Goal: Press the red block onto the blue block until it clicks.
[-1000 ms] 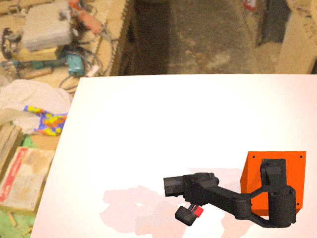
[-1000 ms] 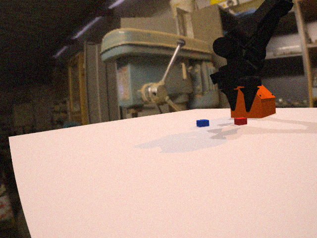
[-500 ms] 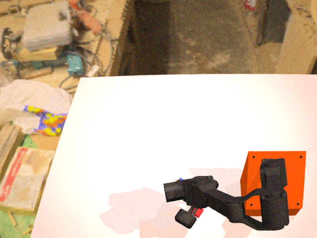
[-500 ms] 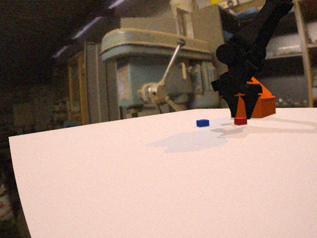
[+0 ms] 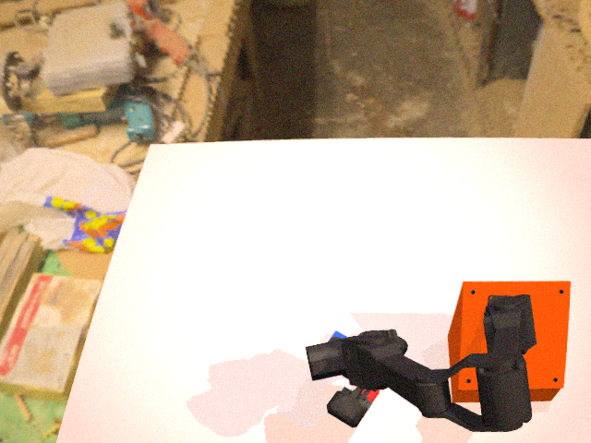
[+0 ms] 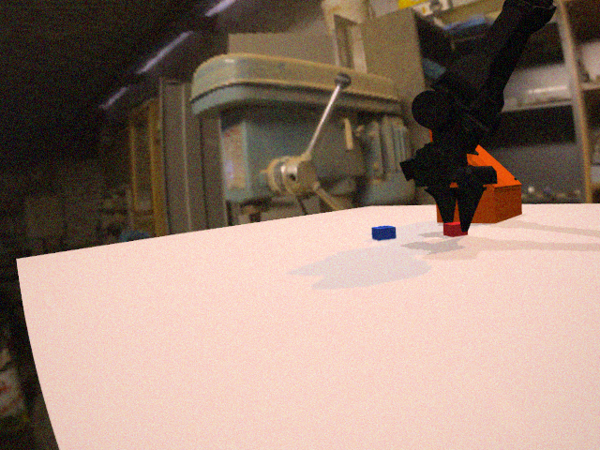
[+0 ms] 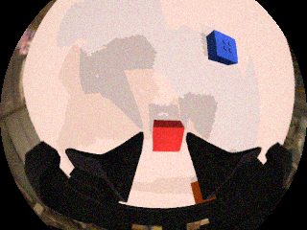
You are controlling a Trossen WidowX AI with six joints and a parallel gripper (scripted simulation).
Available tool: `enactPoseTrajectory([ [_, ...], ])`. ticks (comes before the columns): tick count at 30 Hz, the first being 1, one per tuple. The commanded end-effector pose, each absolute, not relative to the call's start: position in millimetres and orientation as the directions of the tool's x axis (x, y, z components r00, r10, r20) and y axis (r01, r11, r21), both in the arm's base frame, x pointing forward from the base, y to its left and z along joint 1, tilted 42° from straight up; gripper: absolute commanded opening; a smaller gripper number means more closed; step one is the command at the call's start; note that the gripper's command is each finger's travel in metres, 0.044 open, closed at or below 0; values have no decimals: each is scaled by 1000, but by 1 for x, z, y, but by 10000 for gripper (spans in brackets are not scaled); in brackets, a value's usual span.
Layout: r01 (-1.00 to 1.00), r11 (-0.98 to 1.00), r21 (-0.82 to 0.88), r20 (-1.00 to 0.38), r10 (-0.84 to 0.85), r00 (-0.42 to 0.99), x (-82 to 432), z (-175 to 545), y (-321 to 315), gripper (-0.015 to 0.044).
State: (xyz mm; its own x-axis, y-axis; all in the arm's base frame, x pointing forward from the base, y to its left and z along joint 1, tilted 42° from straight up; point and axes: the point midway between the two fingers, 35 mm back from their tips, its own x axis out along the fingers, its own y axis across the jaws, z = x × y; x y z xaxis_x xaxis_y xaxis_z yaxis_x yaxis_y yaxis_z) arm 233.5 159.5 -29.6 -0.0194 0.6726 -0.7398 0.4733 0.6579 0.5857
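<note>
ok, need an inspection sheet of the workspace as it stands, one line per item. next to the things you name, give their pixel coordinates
Surface: pale top, shadows across it.
Job's things: red block (image 5: 371, 395) (image 6: 454, 229) (image 7: 168, 138) between the fingertips, gaps visible either side; blue block (image 5: 338, 335) (image 6: 382, 232) (image 7: 223, 48) apart from it, studs up.
Clutter: nothing seen on the top beyond blocks and robot.
Hand (image 6: 456, 227) (image 7: 165, 136): partly open, holding nothing.
Cables: none seen on the top; some on the bench behind.
Surroundings: workshop, drill press (image 6: 300, 121), teal tool (image 5: 138, 120).
</note>
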Motion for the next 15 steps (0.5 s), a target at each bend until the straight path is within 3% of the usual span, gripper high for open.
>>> enactPoseTrajectory([
  [1,480,659,578,-744,668,-21,233,-32,159,177],
  [11,480,659,578,-744,668,-21,233,-32,159,91],
  [15,480,661,577,-745,666,-21,235,-27,155,0],
])
